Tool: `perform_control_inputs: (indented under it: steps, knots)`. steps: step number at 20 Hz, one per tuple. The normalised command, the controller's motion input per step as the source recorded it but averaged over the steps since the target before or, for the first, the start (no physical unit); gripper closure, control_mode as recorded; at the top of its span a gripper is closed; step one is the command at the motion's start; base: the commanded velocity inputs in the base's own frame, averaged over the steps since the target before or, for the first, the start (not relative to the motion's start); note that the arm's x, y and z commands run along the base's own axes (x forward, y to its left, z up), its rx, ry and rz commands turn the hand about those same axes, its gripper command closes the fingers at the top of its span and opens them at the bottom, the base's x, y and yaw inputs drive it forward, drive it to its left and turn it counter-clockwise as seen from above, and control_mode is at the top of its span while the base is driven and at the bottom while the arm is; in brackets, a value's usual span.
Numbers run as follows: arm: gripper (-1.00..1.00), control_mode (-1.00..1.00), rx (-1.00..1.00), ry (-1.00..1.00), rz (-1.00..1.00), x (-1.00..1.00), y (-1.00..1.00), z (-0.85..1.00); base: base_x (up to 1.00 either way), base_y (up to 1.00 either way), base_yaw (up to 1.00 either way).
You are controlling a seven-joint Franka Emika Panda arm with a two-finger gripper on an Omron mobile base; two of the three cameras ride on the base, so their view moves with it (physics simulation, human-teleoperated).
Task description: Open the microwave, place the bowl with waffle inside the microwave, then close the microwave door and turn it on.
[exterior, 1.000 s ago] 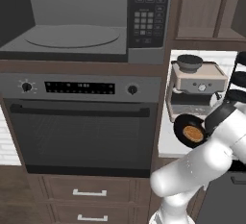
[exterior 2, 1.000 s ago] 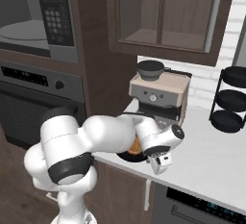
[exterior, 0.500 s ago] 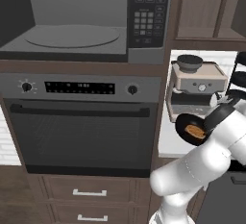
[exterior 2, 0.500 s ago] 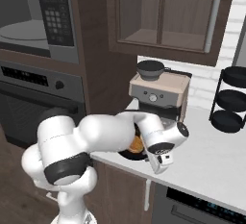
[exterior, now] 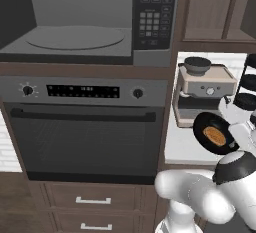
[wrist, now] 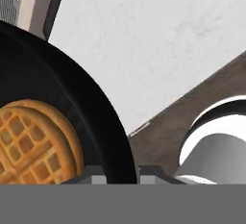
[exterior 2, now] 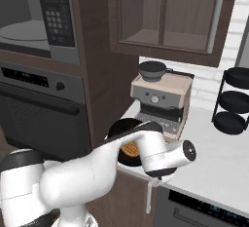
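The microwave stands open, showing its grey cavity and round turntable, with the keypad at the right. The microwave door is out of view. The black bowl hangs tilted just above the counter in front of the coffee machine, with the golden waffle lying in it. In the hand view my gripper is shut on the rim of the bowl, and the waffle sits to the left. My forearm partly covers the bowl and the waffle.
A beige coffee machine stands right behind the bowl on the white counter. A black tiered stand sits further right. The oven with knobs and a bar handle is under the microwave. Wooden cabinets hang above the counter.
The jaws stayed shut on the bowl's rim. The bowl has since come up off the counter a little and tipped, drifting slightly right in the left base view.
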Motion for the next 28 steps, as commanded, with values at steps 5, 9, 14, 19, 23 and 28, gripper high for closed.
perform_control_inputs:
  steps: [5, 9, 14, 19, 23, 28]
  knots:
    - [1.00, -1.00, 0.00, -0.31, -0.09, -0.55, 0.27, 0.88, 0.00, 0.00, 0.00]
    - [1.00, -1.00, 0.00, -0.10, -0.13, -0.48, 0.37, 0.90, 0.00, 0.00, 0.00]
    - [1.00, -1.00, 0.00, 0.00, -0.09, -0.52, 0.45, 1.00, 0.00, 0.00, 0.00]
    - [1.00, -1.00, 0.00, 0.04, -0.04, -0.26, 0.71, 0.97, 0.00, 0.00, 0.00]
    - [1.00, -1.00, 0.00, 0.05, -0.03, -0.10, 0.86, 0.82, 0.00, 0.00, 0.00]
    - [1.00, -1.00, 0.00, 0.02, -0.04, -0.02, 0.90, 0.69, 0.00, 0.00, 0.00]
